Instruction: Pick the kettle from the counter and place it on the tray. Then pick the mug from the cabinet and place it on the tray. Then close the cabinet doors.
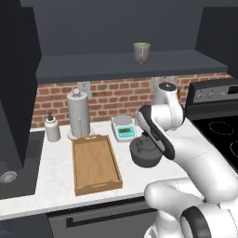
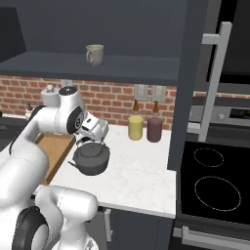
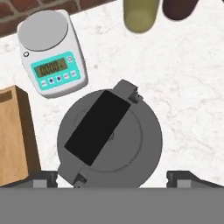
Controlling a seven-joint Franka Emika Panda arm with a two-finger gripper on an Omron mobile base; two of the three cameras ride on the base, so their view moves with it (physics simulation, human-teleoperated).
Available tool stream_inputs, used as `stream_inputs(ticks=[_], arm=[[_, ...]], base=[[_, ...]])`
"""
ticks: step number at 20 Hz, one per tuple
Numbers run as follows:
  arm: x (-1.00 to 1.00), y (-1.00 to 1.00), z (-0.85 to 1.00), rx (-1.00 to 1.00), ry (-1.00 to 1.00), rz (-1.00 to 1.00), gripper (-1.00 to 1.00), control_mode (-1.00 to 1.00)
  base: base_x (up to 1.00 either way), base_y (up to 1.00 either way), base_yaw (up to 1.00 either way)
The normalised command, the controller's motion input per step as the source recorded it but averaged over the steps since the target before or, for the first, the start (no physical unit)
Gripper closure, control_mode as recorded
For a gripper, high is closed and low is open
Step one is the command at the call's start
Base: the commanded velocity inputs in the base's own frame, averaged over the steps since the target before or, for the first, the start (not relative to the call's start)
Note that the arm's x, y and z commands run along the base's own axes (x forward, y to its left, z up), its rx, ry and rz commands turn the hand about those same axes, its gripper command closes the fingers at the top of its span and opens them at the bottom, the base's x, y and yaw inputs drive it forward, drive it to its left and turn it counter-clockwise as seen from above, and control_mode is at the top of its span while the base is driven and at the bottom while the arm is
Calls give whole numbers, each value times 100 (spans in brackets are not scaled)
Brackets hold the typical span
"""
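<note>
Pincer [image 3: 111,177] wide open, empty, above kettle [image 3: 109,139]; tray [image 3: 13,135] and scale [image 3: 51,52] beside.

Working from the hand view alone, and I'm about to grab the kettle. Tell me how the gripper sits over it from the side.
Observer: The gripper hangs open, close above the arched handle of the kettle, gripping nothing.
Operator: Describe the whole tray.
Observer: The tray lies bare on the counter, just left of the kettle.
Operator: Report the mug.
Observer: The mug stands upright on the cabinet shelf above.
</note>
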Motion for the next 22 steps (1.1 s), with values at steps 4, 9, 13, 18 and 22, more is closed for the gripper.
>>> stream_inputs(ticks=[4, 9, 13, 18, 22], arm=[[46, 2, -18, 11, 7, -19, -100, -100], [24, 0, -29, 10, 17, -13, -100, -100], [6, 0, -40, 2, 14, -8, -100, -100], [18, 0, -25, 0, 2, -5, -100, -100], [-1, 0, -28, -2, 0, -1, -100, -100]], base=[[0, 0, 0], [0, 0, 0], [0, 0, 0], [0, 0, 0], [0, 0, 0]])
